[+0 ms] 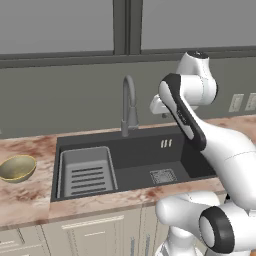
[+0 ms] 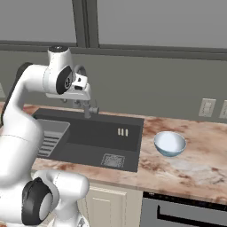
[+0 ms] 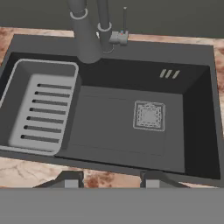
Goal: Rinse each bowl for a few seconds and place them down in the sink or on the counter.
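Note:
An olive-gold bowl (image 1: 17, 167) sits upright on the counter (image 1: 25, 202) left of the sink (image 1: 135, 150). A pale blue bowl (image 2: 170, 143) rests on the counter (image 2: 195, 170) to the sink's right (image 2: 97, 133). My gripper (image 3: 109, 180) hangs over the sink's front edge, looking down into the basin (image 3: 109, 131), which has no bowl in it. Its fingers stand apart with nothing between them. Neither bowl is near the gripper.
A grey gooseneck faucet (image 1: 129, 105) rises behind the basin, close to my hand, and its spout (image 3: 85, 39) reaches over the back of the sink. A ribbed drying tray (image 3: 41, 109) fills the left part. A square drain (image 3: 149, 116) lies right of centre. Wall outlets (image 2: 206, 107) are at the right.

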Controlling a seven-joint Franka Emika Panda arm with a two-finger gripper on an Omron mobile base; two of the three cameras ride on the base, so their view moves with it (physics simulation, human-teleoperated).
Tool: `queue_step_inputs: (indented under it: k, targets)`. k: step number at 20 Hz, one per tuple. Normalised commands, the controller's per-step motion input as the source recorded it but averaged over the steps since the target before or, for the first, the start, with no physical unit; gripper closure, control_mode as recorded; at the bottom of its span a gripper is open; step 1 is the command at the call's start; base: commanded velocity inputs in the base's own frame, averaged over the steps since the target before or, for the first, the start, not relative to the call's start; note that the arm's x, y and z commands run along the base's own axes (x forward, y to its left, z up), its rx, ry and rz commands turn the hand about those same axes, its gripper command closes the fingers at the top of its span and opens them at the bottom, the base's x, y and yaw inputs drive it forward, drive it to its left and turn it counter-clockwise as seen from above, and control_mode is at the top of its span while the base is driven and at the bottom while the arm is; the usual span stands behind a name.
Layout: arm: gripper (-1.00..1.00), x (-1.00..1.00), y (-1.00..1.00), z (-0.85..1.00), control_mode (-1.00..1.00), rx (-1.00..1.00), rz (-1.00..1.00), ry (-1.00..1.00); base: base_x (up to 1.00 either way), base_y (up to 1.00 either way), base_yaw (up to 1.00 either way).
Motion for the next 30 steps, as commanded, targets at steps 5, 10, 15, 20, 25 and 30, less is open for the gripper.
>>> queue_step_inputs:
  k: [5, 10, 15, 20, 25, 30]
  targets:
    - [-1.00, -0.09, 0.00, 0.00, -1.00, 0.00, 0.00, -0.04, 0.00, 0.00, 0.00]
    - [-1.00, 0.00, -0.02, -0.01, -1.00, 0.00, 0.02, -0.07, 0.00, 0.00, 0.00]
    - [-1.00, 0.00, -0.07, -0.04, -1.00, 0.00, 0.02, -0.08, 0.00, 0.00, 0.00]
    - [-1.00, 0.04, -0.10, -0.09, -1.00, 0.00, 0.04, -0.05, 0.00, 0.00, 0.00]
    - [-1.00, 0.05, -0.10, -0.12, -1.00, 0.00, 0.07, -0.06, 0.00, 0.00, 0.00]
    - [-1.00, 0.07, -0.08, -0.13, -1.00, 0.00, 0.06, -0.05, 0.00, 0.00, 0.00]
